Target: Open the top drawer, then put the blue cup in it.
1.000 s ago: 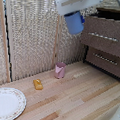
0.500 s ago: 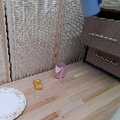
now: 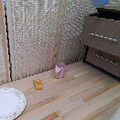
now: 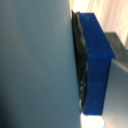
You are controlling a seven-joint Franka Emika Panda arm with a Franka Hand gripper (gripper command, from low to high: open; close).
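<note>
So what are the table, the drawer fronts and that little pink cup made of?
The table looks like pale wood, with visible plank seams and a smooth, faintly shiny finish. The top drawer and the one below it look like dark brown wood or veneer, matte, with thin silvery handles, probably metal. The pink cup looks plain and matte, perhaps plastic; the picture is too small to be sure.

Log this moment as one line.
blue cup: raised at frame top, above cabinet | top drawer: looks open | pink cup: upright on table | end effector: unclear

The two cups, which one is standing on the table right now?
The pink cup, the smaller one, stands upright on the wooden table near the slatted wall. The blue cup is up in the air at the exterior view's top edge, above the cabinet.
</note>
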